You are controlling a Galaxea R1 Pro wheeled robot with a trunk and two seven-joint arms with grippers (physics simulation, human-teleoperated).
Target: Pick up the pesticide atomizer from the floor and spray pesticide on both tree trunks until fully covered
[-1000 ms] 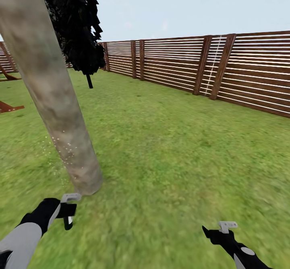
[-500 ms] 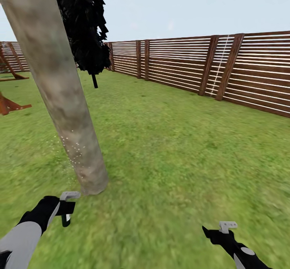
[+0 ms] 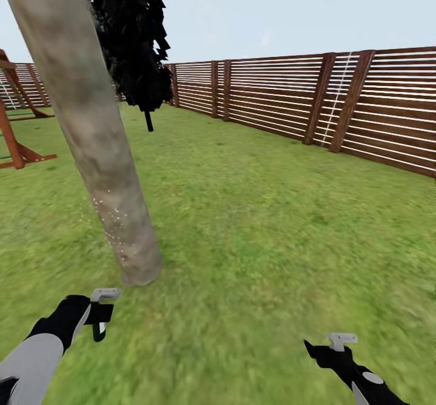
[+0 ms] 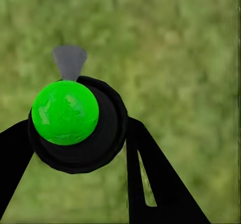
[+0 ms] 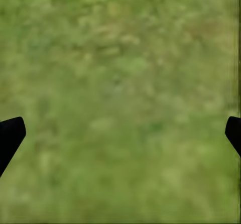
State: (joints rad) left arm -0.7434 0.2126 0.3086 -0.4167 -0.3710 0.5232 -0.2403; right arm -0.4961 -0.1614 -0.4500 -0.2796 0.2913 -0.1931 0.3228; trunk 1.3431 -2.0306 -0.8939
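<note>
The small black pesticide atomizer (image 4: pixel 80 126), with its light grey trigger head and round green spot, is held between the black fingers (image 4: pixel 150 179) of the left gripper (image 3: pixel 100 319), which are closed against its sides; it is seen low at the left of the head view, over the green grass lawn (image 3: pixel 272 223), near the flared base of the leaning, mottled grey-brown tree trunk (image 3: pixel 97 144), whose lower bark is dotted with tiny white specks; the right gripper (image 3: pixel 330 350) is held wide open and empty above the grass; a brown fence of horizontal wooden slats (image 3: pixel 290 99) is seen behind.
</note>
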